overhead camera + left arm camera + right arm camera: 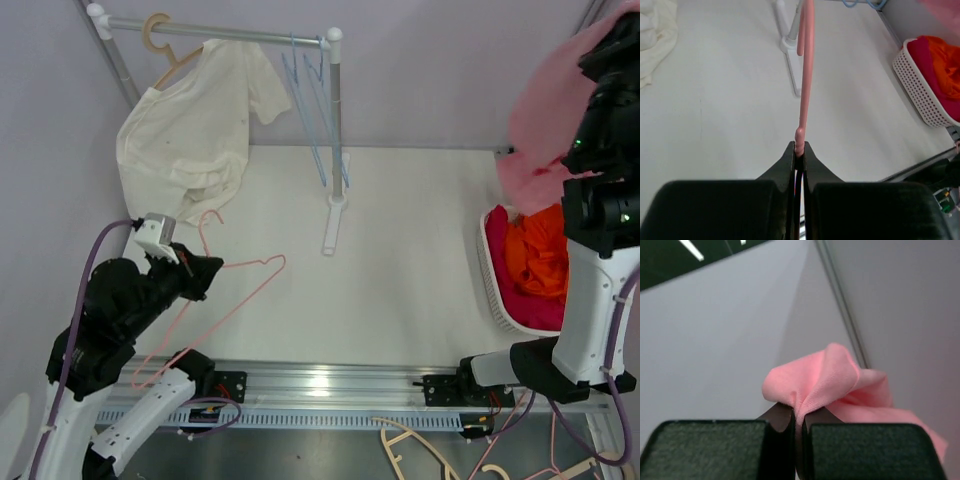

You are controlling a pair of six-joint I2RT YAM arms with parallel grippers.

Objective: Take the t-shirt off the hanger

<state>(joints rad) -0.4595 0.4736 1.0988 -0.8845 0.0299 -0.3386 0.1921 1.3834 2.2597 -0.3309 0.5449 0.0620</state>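
Note:
My left gripper (212, 270) is shut on a bare pink wire hanger (255, 262) and holds it well above the white table at the near left. In the left wrist view the hanger (805, 75) runs straight away from the shut jaws (799, 146). My right gripper (799, 415) is shut on a fold of the pink t-shirt (830, 375). In the top view the t-shirt (545, 120) hangs from the raised right arm at the far right, above the basket, and is apart from the hanger. The right fingers are hidden there.
A clothes rack (335, 150) stands at the back with a cream shirt (185, 130) on a wooden hanger and blue hangers (315, 100). A white basket (490, 265) holds orange and magenta clothes at the right. Spare hangers (420, 450) lie below the rail.

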